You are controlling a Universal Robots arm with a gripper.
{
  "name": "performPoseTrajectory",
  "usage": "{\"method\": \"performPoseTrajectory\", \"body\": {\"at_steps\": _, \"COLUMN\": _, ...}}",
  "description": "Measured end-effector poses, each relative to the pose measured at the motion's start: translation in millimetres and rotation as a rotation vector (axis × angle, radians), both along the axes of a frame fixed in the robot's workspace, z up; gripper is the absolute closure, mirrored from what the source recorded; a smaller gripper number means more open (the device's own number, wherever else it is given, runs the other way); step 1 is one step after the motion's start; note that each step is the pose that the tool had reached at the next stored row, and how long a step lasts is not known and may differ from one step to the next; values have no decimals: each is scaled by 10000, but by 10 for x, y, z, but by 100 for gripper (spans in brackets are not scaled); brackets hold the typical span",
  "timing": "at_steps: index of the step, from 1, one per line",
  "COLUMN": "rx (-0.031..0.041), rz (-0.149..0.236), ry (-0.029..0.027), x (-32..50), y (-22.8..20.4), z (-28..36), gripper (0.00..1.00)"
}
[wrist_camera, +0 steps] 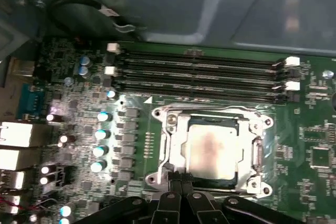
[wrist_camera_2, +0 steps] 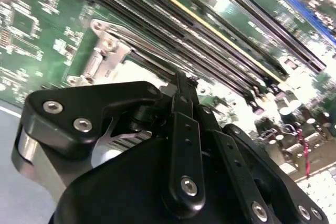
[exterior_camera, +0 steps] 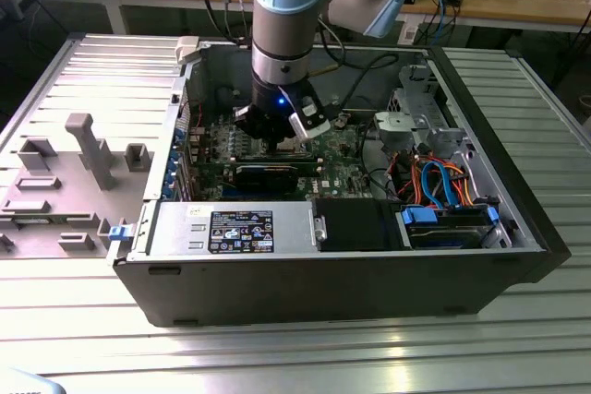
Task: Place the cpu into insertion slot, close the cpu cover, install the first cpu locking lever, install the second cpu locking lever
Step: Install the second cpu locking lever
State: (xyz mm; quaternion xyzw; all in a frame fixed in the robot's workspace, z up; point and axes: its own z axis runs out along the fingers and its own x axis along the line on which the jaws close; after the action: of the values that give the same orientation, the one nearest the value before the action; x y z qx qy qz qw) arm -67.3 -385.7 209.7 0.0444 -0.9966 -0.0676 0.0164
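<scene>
In the first wrist view the cpu [wrist_camera: 212, 153] lies flat in the insertion slot, its plain silver-grey top showing. The cpu cover [wrist_camera: 177, 129], a silver frame, lies down around it, and the slot's metal rim [wrist_camera: 157, 113] shows at the corners. My gripper [wrist_camera: 182, 183] is at the socket's near edge, its two black fingers pressed together and shut; I cannot tell whether they pinch a lever. In the second wrist view the fingertips [wrist_camera_2: 181, 85] sit just beside the socket's metal corner [wrist_camera_2: 105, 45]. From the exterior view, the gripper [exterior_camera: 277, 131] is low over the green motherboard [exterior_camera: 337, 149].
Long black memory slots [wrist_camera: 199, 72] run close beside the socket, and a row of capacitors [wrist_camera: 100, 132] stands on its other side. In the open case there is a black card [exterior_camera: 268, 173] and a drive cage with blue and orange cables [exterior_camera: 443, 182]. A grey fixture plate [exterior_camera: 65, 173] lies outside the case.
</scene>
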Motion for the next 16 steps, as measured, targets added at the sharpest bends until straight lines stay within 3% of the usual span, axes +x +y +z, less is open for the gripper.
{"method": "performPoseTrajectory", "body": {"at_steps": 4, "rx": -59, "rz": 0, "ry": 74, "x": 142, "y": 45, "z": 0, "gripper": 89}}
{"method": "performPoseTrajectory", "body": {"at_steps": 7, "rx": -221, "rz": 1, "ry": 101, "x": 228, "y": 91, "z": 1, "gripper": 89}}
{"method": "performPoseTrajectory", "body": {"at_steps": 11, "rx": -579, "rz": -1, "ry": 103, "x": 246, "y": 181, "z": 11, "gripper": 89}}
{"method": "performPoseTrajectory", "body": {"at_steps": 14, "rx": -679, "rz": -3, "ry": 104, "x": 246, "y": 231, "z": 63, "gripper": 89}}
{"method": "performPoseTrajectory", "body": {"at_steps": 16, "rx": -684, "rz": -1, "ry": 104, "x": 247, "y": 236, "z": 120, "gripper": 89}}
